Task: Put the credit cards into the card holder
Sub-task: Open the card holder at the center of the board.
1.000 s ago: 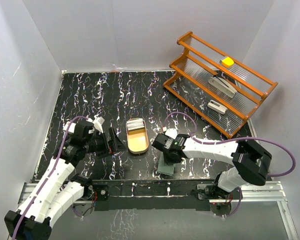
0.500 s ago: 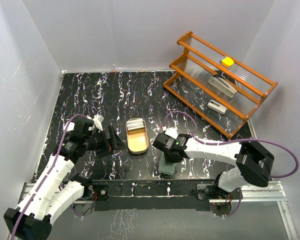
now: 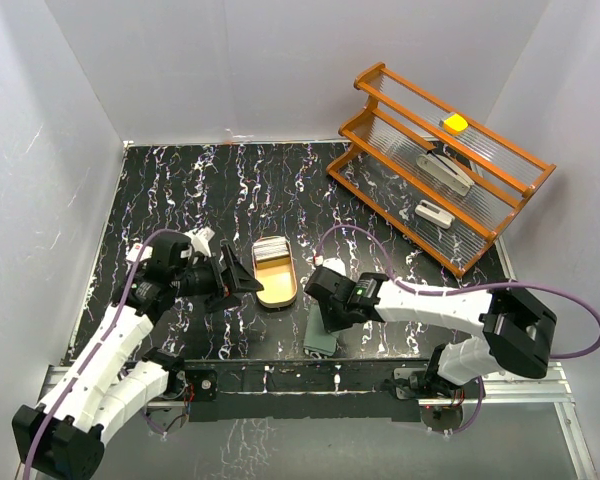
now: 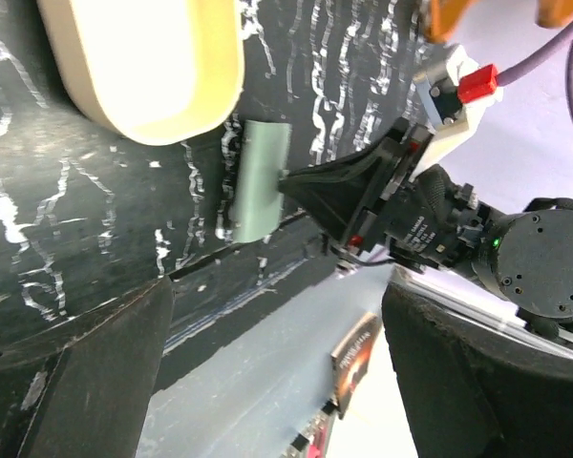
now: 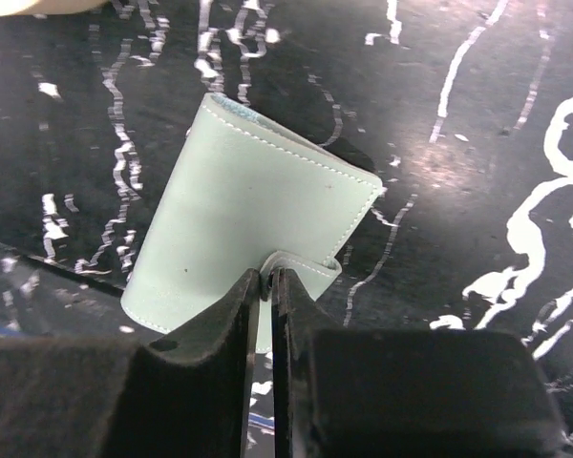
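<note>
Overhead, the black marbled table (image 3: 180, 190) carries two items of interest. An oval tan tray (image 3: 277, 285) lies just beyond the tips of the left claw (image 3: 242, 283). A closed teal-green card holder (image 3: 321, 335) lies flat directly beneath the right claw (image 3: 325, 315), close to the table's near edge. The credit cards (image 3: 270, 248) sit stacked at the far end of the tray, on the side away from the left claw, and none has yet reached the holder. The left claw (image 4: 277, 296) is spread wide and holds nothing. The right claw (image 5: 265, 286) is closed to a thin slit that appears to pinch the snap tab (image 5: 301, 270) of the card holder (image 5: 248, 229). Likely failure modes are as follows. The thin tab may slip from the narrow pinch. With nothing pinning the body down, a pull on the tab may lift or drag the whole holder rather than unsnap it. Dragging towards the robot could carry the holder over the table edge. The two claws work near each other, so a reach by the left claw across the tray risks contact with the right arm.
</note>
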Robot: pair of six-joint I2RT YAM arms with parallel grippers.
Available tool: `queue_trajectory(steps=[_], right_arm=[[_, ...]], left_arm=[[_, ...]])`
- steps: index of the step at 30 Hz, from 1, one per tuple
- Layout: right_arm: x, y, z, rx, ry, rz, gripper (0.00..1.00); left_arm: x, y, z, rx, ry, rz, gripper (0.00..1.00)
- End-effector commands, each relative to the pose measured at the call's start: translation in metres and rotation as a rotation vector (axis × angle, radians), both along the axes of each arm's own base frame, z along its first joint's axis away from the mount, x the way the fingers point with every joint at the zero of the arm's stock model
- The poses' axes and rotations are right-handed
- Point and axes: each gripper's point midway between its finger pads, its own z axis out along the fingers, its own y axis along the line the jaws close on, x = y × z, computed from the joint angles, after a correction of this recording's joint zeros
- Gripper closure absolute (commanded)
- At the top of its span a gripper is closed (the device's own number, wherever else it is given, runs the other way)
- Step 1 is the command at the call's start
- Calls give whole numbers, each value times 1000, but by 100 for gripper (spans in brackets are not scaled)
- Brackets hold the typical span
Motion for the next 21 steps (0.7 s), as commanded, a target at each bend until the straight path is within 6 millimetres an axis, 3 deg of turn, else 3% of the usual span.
queue_trajectory(steps=[1, 10, 15, 21], right_arm=[[4, 36, 28, 192, -42, 54, 100], [-5, 58, 47, 374, -33, 81, 100], [-12, 76, 75, 517, -21, 95, 100], [-8, 86, 109, 599, -56, 95, 100]], left_arm=[[-14, -26, 9, -217, 66, -71, 11], [-8, -23, -27, -171, 108, -7, 15], [-3, -28, -25, -166, 100, -23, 15], [-20, -37, -20, -293, 120, -75, 11]])
